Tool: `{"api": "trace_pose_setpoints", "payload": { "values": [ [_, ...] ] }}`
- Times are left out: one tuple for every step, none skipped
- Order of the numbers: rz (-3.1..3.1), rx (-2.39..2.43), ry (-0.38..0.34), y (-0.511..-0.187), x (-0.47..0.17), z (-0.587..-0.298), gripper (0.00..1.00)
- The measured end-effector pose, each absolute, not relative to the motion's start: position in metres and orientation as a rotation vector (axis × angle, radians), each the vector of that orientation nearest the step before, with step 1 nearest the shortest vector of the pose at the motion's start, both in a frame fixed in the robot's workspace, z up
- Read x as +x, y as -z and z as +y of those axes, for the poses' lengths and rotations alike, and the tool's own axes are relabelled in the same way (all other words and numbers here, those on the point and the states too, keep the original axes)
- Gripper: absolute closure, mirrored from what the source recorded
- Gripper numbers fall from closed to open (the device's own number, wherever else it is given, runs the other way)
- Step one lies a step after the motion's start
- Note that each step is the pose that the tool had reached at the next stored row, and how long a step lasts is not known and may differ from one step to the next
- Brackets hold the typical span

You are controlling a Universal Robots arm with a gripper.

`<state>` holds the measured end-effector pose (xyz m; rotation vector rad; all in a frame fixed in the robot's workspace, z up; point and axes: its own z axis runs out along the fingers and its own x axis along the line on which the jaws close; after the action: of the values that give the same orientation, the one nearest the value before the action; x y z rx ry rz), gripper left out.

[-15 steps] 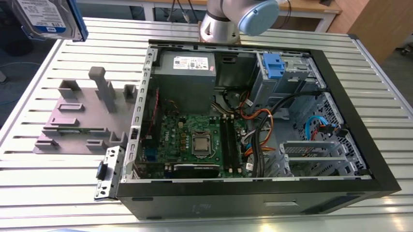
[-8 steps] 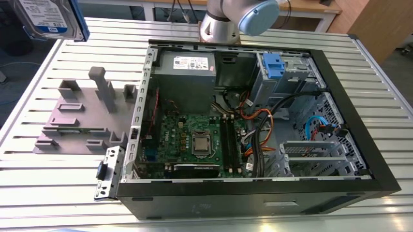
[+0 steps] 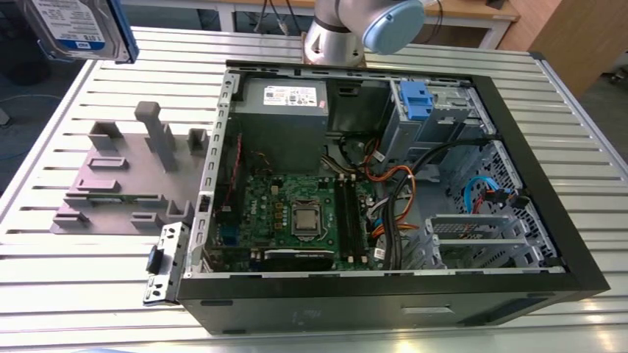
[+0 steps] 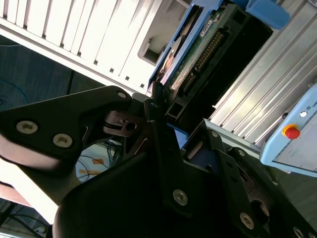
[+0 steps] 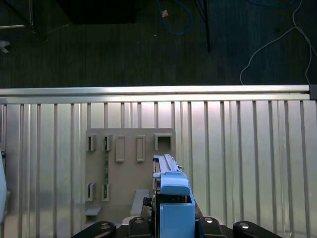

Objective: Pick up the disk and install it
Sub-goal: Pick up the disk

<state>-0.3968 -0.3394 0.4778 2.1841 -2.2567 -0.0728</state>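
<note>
Exterior view: the disk (image 3: 84,29) is up high, picked up. Second wrist view: the gripper (image 4: 174,116) pinches it tight. It must still reach the drive bay (image 3: 446,121).

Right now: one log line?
end effector: shut on the disk | disk: aloft above grey holder | installed: no

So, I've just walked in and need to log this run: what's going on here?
A single robot arm holds the disk in its claw, shut on the drive's blue-railed frame. The disk hangs in the air, up off the slatted table, on the grey slotted holder side of the open computer case. The case lies on the table with a blue bracket at its drive bay. The disk is not yet installed.
</note>
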Motion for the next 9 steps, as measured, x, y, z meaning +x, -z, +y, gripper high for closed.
{"api": "trace_pose_setpoints", "payload": {
  "values": [
    [-2.257,2.184,0.073,-0.4778,-0.3963,-0.3394,0.63],
    [-2.257,2.184,0.073,-0.4778,-0.3958,-0.3394,0.63],
    [-2.257,2.184,0.073,-0.4778,-0.3954,-0.3394,0.63],
    [-2.257,2.184,0.073,-0.4778,-0.3950,-0.3394,0.63],
    [-2.257,2.184,0.073,-0.4778,-0.3946,-0.3394,0.63],
    [-2.257,2.184,0.073,-0.4778,-0.3942,-0.3394,0.63],
    [-2.257,2.184,0.073,-0.4778,-0.3937,-0.3394,0.63],
    [-2.257,2.184,0.073,-0.4778,-0.3933,-0.3394,0.63],
    [-2.257,2.184,0.073,-0.4778,-0.3928,-0.3394,0.63]
  ]
}}
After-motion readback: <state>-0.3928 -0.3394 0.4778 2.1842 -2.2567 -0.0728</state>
